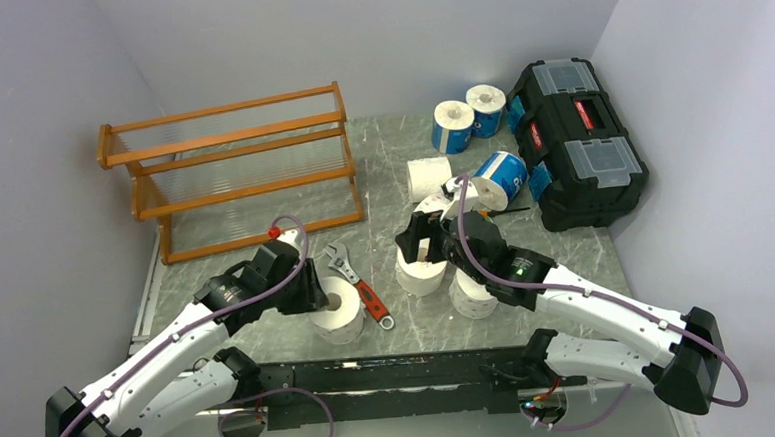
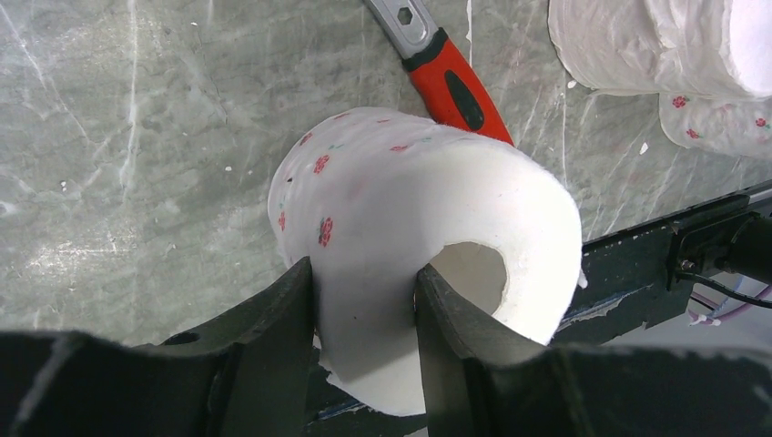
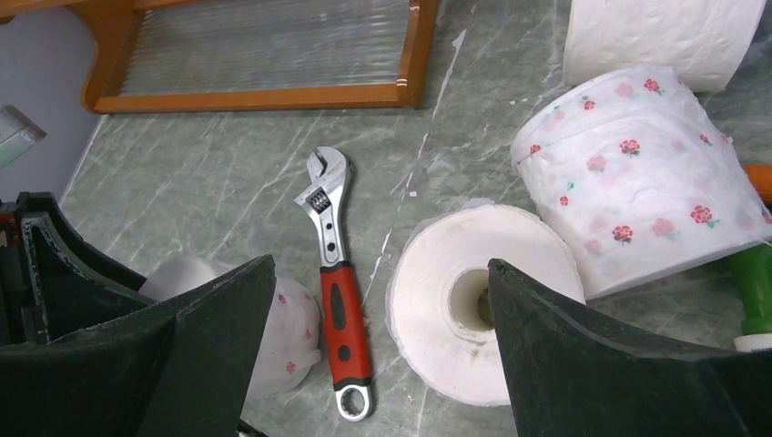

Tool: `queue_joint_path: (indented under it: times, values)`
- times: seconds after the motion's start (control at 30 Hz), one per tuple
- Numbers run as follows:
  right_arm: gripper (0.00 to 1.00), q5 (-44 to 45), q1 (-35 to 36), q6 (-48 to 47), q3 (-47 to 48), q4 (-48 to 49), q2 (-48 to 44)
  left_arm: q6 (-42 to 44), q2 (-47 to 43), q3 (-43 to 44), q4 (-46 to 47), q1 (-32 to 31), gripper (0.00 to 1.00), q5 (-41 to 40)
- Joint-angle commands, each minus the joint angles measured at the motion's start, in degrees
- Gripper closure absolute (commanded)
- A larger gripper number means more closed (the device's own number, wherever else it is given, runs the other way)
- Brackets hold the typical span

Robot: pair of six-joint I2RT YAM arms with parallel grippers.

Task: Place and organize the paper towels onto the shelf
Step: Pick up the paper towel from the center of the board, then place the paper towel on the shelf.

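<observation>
A pick-up is in hand. The left end effector [image 2: 364, 273] is clamped on the wall of a rose-printed roll [image 2: 410, 182]. One finger is set outside the roll and the other inside its hollow core. This roll is found near the front edge of the grey marbled counter [image 1: 385, 149], just beside a red-handled adjustable wrench [image 1: 360, 283].

The right end effector [image 3: 380, 269] is held with its jaws wide apart above a plain white roll [image 3: 455, 309] standing on end, and nothing is gripped by it. The wooden shelf [image 1: 241, 166] stands at the back left, and no roll is seen on any of its tiers. The other paper towels are gathered mid-counter, with three blue-wrapped rolls [image 1: 454, 125] near a black toolbox [image 1: 575, 139].

For the next move, it is judged that the printed roll must be lifted clear, carried back towards the shelf and laid on a tier. A pinch on one soft wall may let it swing, so a slow carry is advised.

No brand or label can be read. The print on the blue wrappers is too small, and the marks on the wrench jaw are too fine.
</observation>
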Motion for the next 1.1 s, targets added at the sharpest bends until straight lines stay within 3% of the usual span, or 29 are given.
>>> queue_joint_path:
  times: [0.0, 0.47, 0.6, 0.77, 1.07]
  values:
    - [0.11, 1.34, -0.12, -1.12, 0.48, 2.17, -0.61, 0.71, -0.46, 2.41, 0.35, -0.2, 0.77, -0.82]
    - [0.11, 2.17, -0.18, -1.17, 0.77, 1.48, -1.9, 2.11, -0.43, 13.17, -4.88, -0.21, 0.83, -6.33]
    - [0.12, 2.1, -0.11, -0.92, 0.52, 1.6, -2.05, 1.62, 0.77, 16.99, -3.98, -0.1, 0.9, -8.8]
    - [0.12, 2.49, -0.11, -0.73, 0.83, 1.01, -2.38, -1.08, 4.08, 22.15, -4.4, 0.47, 1.0, -11.96]
    - [0.12, 5.61, -0.16, 0.39, 0.94, -1.07, -4.18, -12.72, 8.59, 30.79, -9.55, 2.29, 1.0, -20.57]
